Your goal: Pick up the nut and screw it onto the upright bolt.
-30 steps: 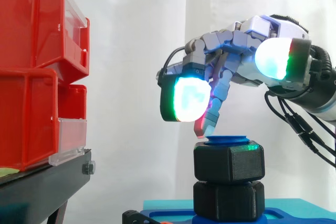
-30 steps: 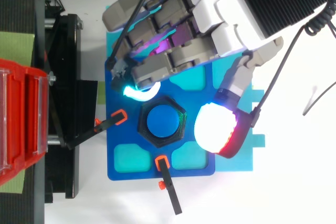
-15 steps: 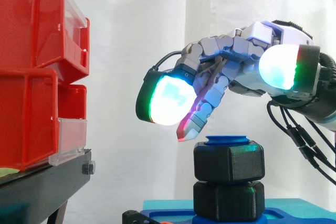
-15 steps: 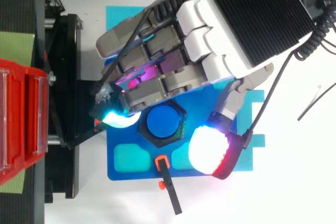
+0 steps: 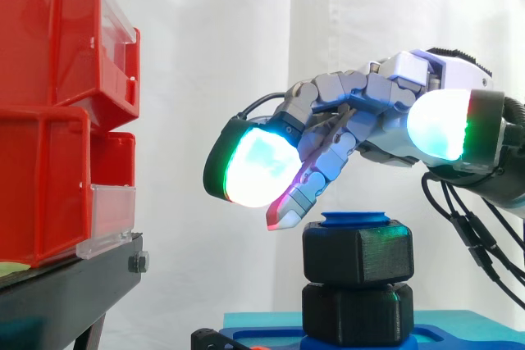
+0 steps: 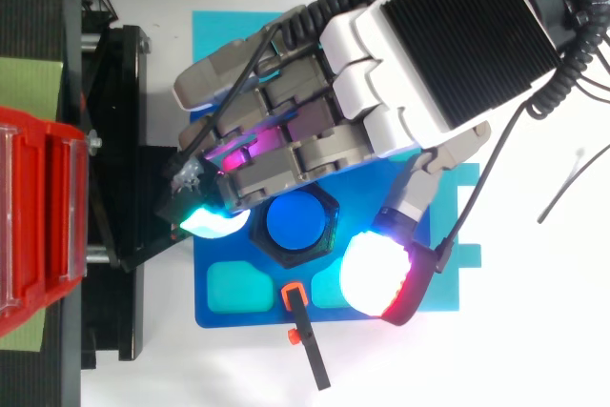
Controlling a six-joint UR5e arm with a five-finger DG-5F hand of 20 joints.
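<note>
A black hex nut [image 5: 358, 252] [image 6: 294, 223] sits at the top of the upright blue bolt [image 5: 354, 220], whose round blue end [image 6: 294, 221] shows through it. A second black nut [image 5: 358, 312] lies under it on the blue base plate [image 6: 227, 313]. My hand [image 5: 373, 106] [image 6: 410, 54] hovers just above the bolt, open and holding nothing. Its fingers [image 5: 299, 193] reach out leftward past the nut's edge without touching it. The glowing thumb pad [image 6: 377, 276] hangs off the nut's other side.
Red bins [image 5: 57, 112] [image 6: 36, 226] stand stacked on a black stand [image 5: 66, 293] to the left of the bolt. Two black clamps with orange tips [image 6: 302, 324] hold the base plate, which rests on a cyan sheet [image 6: 434, 293].
The fingers have straightened and swung left. The hand has slid a little over the bolt. The nut has not moved.
</note>
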